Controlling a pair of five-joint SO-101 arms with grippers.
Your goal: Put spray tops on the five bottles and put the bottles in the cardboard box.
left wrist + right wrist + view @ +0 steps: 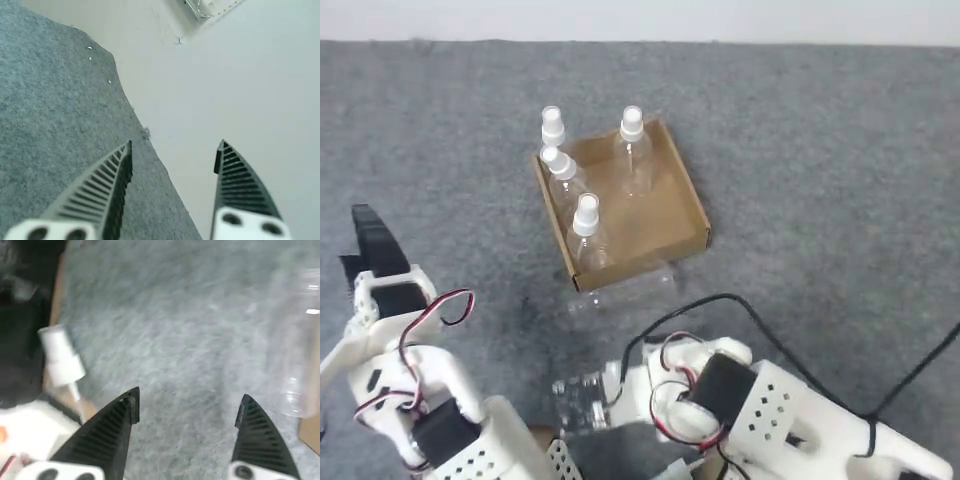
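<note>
The grey felt cover (840, 150) takes up nearly the whole high view. On it, above centre, sits the shallow brown cardboard box (665, 212). The two white arms are along the lower edge of the frame.

The right gripper (190, 394) has its black ribbed jaws partly open with nothing between them. The left gripper (175, 143) is spread and empty, far out at the left edge of the high view and pointing past the rim of the felt.

Four clear plastic bottles with white spray tops (585, 235) stand upright in the box, three along its left wall and one near its upper corner.

The fifth clear bottle (620, 283) lies on its side on the felt, just below the box's lower wall. It is between the box and the right arm, and no white top shows on it. Its long axis seems to run left to right in the frame, roughly along that wall, though it is faint.

The right arm is clearly the nearer one. From its wrist camera the bottle lies ahead and off to one side of the partly open jaws, not between them. A loose white spray top (60, 357) lies off to the other side, beside a brown board edge (56, 300).

The next grasp probably means swinging toward one or the other. The box wall, close behind the bottle, is the thing most likely to get in the way.

The patch at lower centre is the circuit board of the right gripper's wrist camera.
</note>
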